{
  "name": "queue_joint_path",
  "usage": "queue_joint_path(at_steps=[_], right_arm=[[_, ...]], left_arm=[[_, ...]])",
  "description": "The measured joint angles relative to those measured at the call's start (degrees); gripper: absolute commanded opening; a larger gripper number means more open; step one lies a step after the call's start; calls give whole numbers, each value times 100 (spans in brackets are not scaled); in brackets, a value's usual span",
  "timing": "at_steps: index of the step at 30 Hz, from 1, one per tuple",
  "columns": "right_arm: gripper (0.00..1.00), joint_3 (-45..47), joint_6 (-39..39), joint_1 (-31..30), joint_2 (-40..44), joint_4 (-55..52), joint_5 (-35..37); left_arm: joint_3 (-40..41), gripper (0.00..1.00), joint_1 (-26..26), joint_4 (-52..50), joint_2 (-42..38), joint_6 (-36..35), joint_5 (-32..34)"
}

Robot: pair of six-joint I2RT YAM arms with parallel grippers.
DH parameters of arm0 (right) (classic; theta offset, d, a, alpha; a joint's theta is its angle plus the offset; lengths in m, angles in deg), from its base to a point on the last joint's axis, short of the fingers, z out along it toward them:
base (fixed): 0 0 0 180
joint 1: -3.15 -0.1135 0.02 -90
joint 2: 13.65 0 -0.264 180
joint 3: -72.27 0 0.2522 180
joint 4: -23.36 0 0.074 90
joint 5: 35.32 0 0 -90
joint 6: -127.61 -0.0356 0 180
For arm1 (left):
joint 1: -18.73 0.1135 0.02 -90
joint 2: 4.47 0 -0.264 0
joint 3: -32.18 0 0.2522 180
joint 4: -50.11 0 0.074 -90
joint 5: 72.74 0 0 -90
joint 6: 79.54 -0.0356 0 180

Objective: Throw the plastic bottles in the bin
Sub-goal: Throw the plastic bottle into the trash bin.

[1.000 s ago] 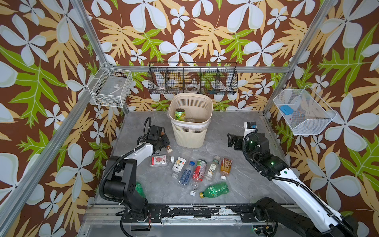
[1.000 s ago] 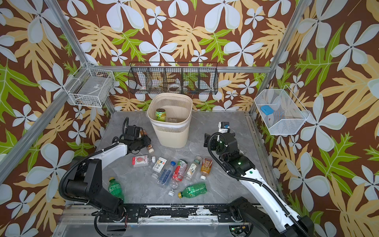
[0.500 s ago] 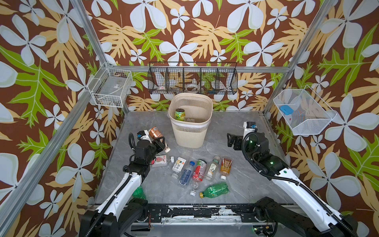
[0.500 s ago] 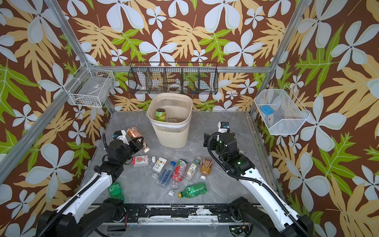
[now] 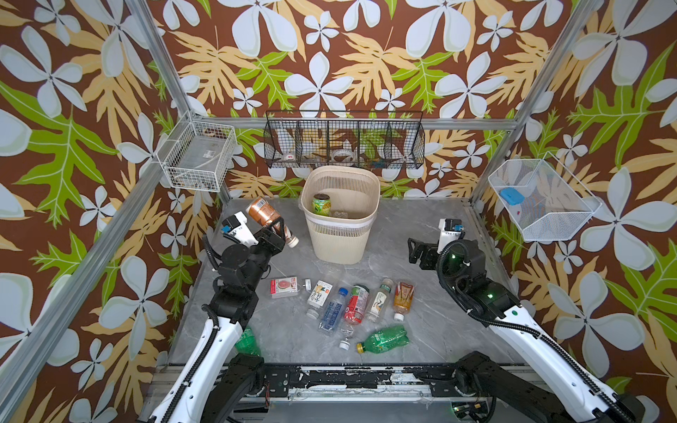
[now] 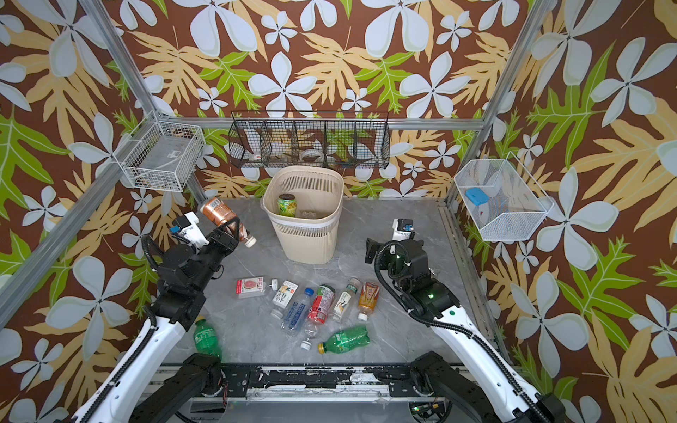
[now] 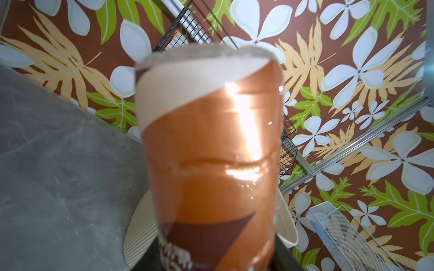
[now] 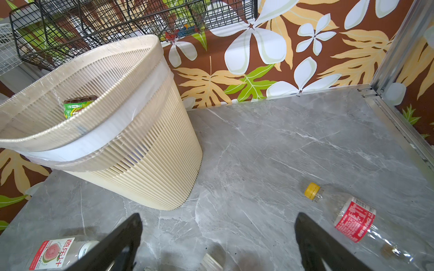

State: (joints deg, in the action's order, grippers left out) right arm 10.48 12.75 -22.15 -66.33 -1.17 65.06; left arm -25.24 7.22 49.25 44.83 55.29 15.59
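My left gripper (image 5: 280, 230) is shut on a copper-brown plastic bottle (image 5: 262, 216), held tilted in the air to the left of the beige bin (image 5: 340, 234), cap end towards the bin. That bottle (image 7: 206, 152) fills the left wrist view, with the bin's rim (image 7: 141, 225) behind it. A green-labelled can stands inside the bin. Several bottles lie in a row on the table (image 5: 432, 329), among them a red-labelled one (image 5: 355, 304) and a green one (image 5: 384, 338). To the right of the bin my right gripper (image 8: 218, 234) stands open and empty above the table.
A black wire basket (image 5: 344, 141) hangs on the back wall above the bin. White wire baskets hang at the left (image 5: 199, 155) and right (image 5: 542, 199). A clear red-labelled bottle (image 8: 352, 220) lies beside the right gripper. Another green bottle (image 6: 207, 337) lies by the left arm.
The left arm has risen from the table beside the bin, carrying the brown bottle up and tipping it base-up. The right arm has not moved.
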Motion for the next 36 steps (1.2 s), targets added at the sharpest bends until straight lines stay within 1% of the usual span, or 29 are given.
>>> queue_joint_path(at_steps=[3,5,8,11,14,17,19,22,33,34,35,36], right_arm=[[100,0,0,0,42,-2,9],[100,0,0,0,63,-4,9],[100,0,0,0,109,-48,11],[99,0,-2,0,157,-111,13],[99,0,-2,0,219,-188,20],[100,0,0,0,275,-227,48],[100,0,0,0,302,-247,55],[100,0,2,0,306,-254,55],[100,0,7,0,273,-254,52],[100,0,7,0,273,-254,52],[100,0,7,0,275,-254,52],[99,0,9,0,275,-254,52]], left_arm=[[-654,46,-507,-4,437,-81,52],[-1200,46,-903,55,909,-219,151],[-2057,46,-1342,96,1777,-387,249],[-2879,46,-1593,87,2736,-490,284],[-3681,46,-1700,-133,3622,-597,243],[-4212,46,-1716,-376,4183,-621,155],[-4395,46,-1716,-498,4389,-623,138],[-4446,46,-1716,-579,4511,-623,118],[-4360,48,-1716,-667,4520,-619,120],[-4363,50,-1716,-667,4520,-619,120],[-4363,54,-1716,-667,4522,-619,122],[-4371,64,-1716,-675,4529,-623,122]])
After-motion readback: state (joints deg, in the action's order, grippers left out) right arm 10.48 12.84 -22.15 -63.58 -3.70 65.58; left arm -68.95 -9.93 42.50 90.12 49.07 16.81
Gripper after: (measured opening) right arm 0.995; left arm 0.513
